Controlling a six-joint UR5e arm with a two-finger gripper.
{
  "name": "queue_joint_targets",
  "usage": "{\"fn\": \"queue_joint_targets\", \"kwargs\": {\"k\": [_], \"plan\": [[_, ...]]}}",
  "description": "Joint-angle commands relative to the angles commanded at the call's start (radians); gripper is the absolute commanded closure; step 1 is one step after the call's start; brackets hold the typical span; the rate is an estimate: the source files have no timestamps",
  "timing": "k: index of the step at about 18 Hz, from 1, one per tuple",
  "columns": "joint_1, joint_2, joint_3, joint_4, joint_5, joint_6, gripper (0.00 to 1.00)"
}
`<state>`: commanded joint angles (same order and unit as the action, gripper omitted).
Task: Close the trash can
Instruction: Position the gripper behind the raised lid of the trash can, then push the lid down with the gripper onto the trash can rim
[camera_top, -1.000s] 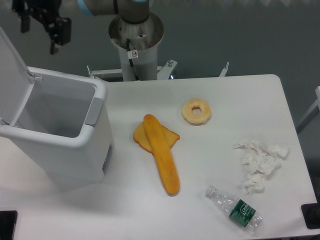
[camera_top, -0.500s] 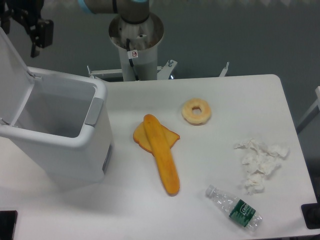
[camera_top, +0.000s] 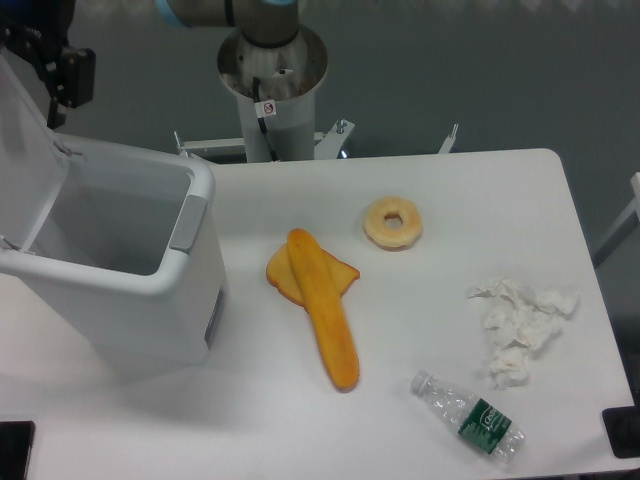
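Clear plastic bottle (camera_top: 468, 415) with an unreadable green label lies far right of and nearer than the black gripper (camera_top: 45, 70); the boxy white plastic trash can (camera_top: 120, 270) stands open just below it. Jaw opening: cannot tell.

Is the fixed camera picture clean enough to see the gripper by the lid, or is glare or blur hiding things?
Fixed camera: light is even and soft, with no harsh glare on the table. The white trash can blends somewhat with the tabletop. The gripper sits dark against the top left edge, partly cut off, so the jaws cannot be read.
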<state>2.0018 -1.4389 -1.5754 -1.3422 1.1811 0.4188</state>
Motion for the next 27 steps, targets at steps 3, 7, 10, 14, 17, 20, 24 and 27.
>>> {"fn": "queue_joint_targets", "kwargs": {"k": [3,7,10,14,17,20,24,27], "plan": [[0.017,0.003,0.002,0.006,0.008,0.005,0.00],[0.104,0.006,0.011,0.012,0.009,0.012,0.00],[0.150,0.003,0.021,0.020,0.009,0.014,0.00],[0.192,0.000,0.021,0.020,0.011,0.038,0.00],[0.218,-0.009,0.017,0.026,0.012,0.064,0.00],[0.228,-0.044,0.015,0.031,0.050,0.078,0.00],[0.268,-0.087,0.012,0.032,0.060,0.092,0.00],[0.276,-0.127,0.012,0.032,0.122,0.094,0.00]]}}
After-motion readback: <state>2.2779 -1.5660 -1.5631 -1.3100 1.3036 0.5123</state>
